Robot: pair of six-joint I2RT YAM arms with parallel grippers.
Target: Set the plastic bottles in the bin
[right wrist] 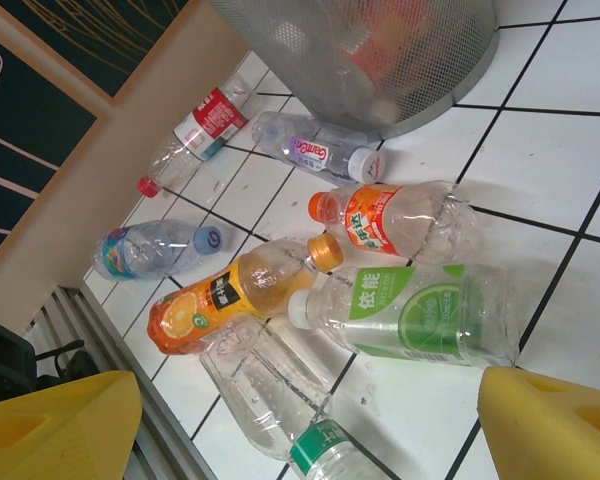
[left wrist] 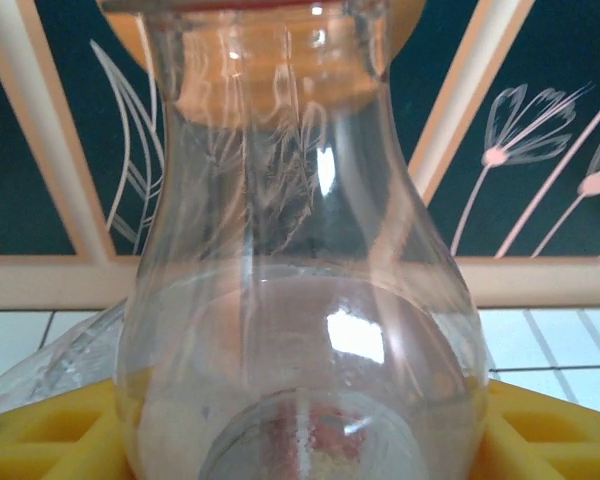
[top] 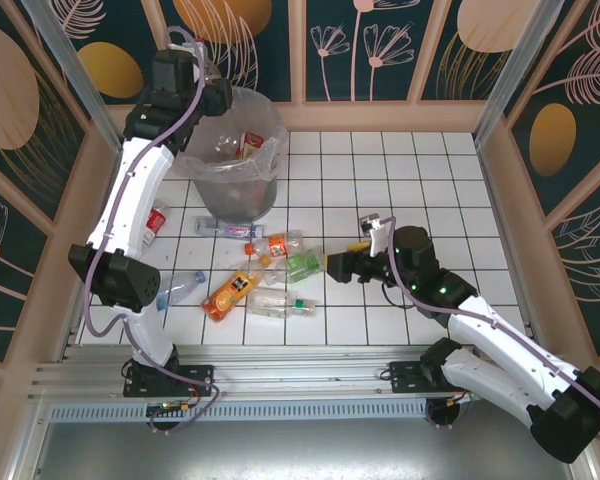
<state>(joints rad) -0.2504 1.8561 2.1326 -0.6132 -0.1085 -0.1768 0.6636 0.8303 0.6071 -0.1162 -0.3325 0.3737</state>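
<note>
Left claw (top: 212, 92) clenches a clear bottle (left wrist: 300, 300) over the bin (top: 242, 200) at eleven o'clock; my right claw (top: 335, 266) gapes, green-label bottle (top: 305, 265) at its nine o'clock.

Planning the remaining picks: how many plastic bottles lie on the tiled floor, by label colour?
Red-labelled clear plastic bottle: 1
Purple-and-white-labelled bottle: 1
Blue-labelled bottle: 1
Orange-labelled bottles: 2
Green-labelled bottles: 2
Total: 7
</note>
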